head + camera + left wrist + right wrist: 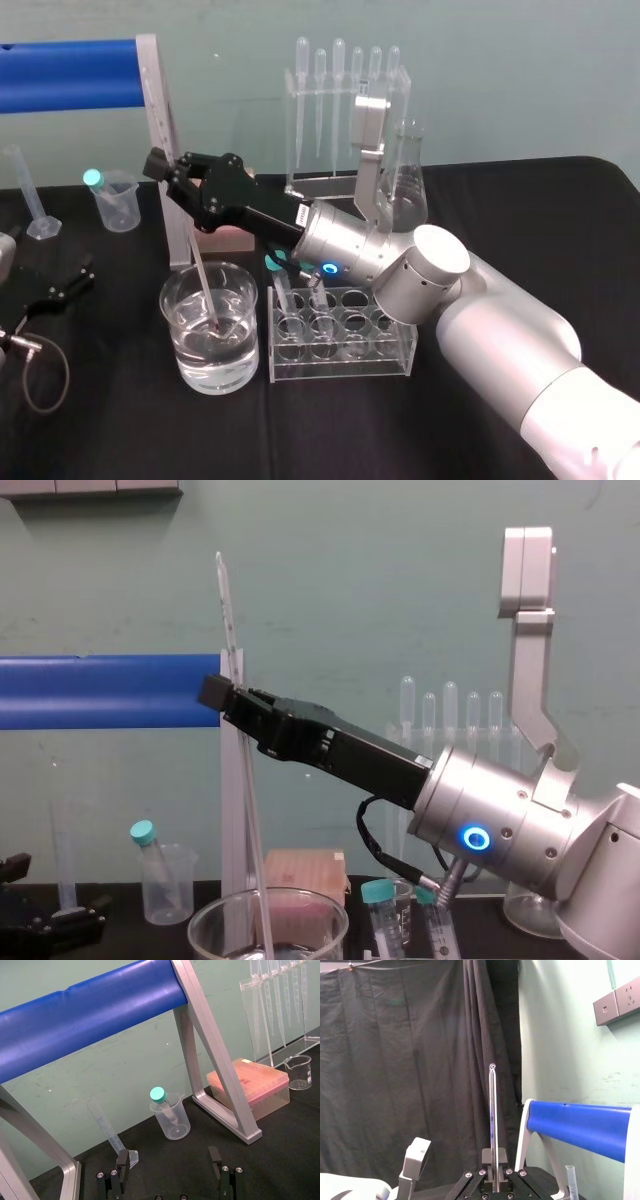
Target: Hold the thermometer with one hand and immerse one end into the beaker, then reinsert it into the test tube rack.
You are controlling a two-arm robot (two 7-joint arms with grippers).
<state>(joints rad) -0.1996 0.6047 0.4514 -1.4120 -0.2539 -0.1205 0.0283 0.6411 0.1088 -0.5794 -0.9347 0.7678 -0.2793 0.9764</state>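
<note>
One thermometer (492, 1110), one large beaker (185, 345) (one flask (405, 195))

- The thermometer (203, 283) (227, 610) (492, 1110) is a long, thin, whitish glass rod with small dark marks along it. It stands nearly upright, its top leaning slightly toward 11 o'clock in the chest view. The right gripper (235, 695) clamps it partway along its length, and its lower end dips into the beaker.
- The beaker (235, 370) (320, 935) is wide, clear glass with a thick round rim. It stands upright, partly filled with clear liquid, at about 7 o'clock from the middle of the head view.
- The test tube rack (390, 355) is clear plastic with rows of round holes. It stands just beside the beaker, at its 3 o'clock.
</note>
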